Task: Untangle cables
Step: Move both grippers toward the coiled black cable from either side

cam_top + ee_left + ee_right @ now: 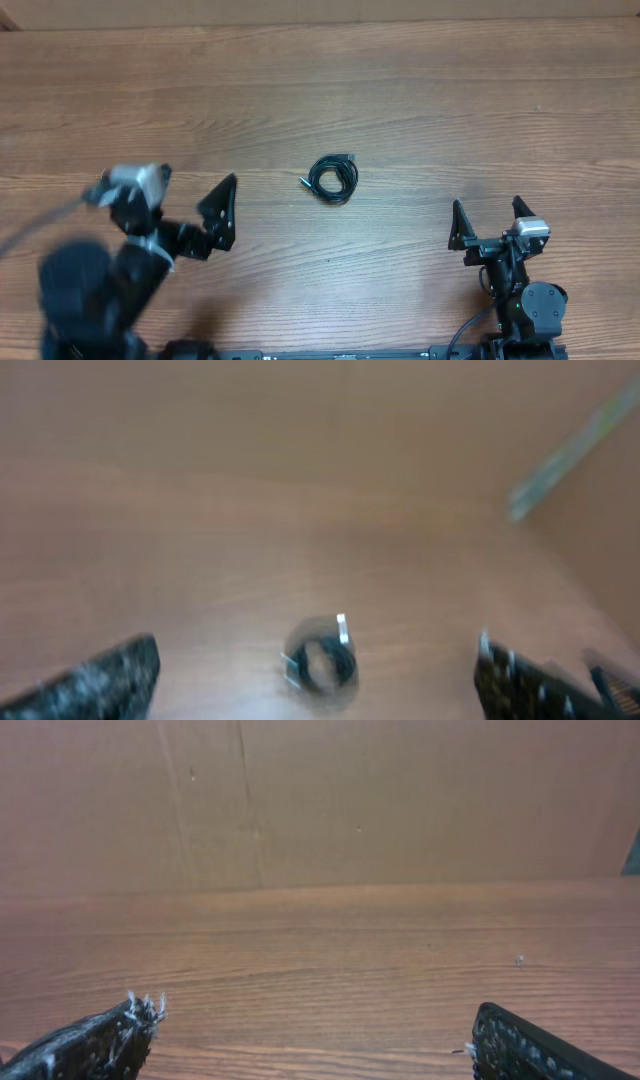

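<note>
The cables (333, 178) lie as one small coiled black bundle with silvery plug ends at the middle of the wooden table. In the blurred left wrist view the bundle (320, 660) sits between and ahead of the fingers. My left gripper (222, 210) is open and empty, to the left of the bundle with a clear gap. My right gripper (490, 222) is open and empty at the front right, well away from the bundle. The right wrist view shows only its two spread fingertips (310, 1035) over bare wood; the cables are out of that view.
The wooden table (450, 110) runs to a brown cardboard wall (400, 800) at the back. A tiny speck (519, 960) lies on the wood ahead of the right gripper.
</note>
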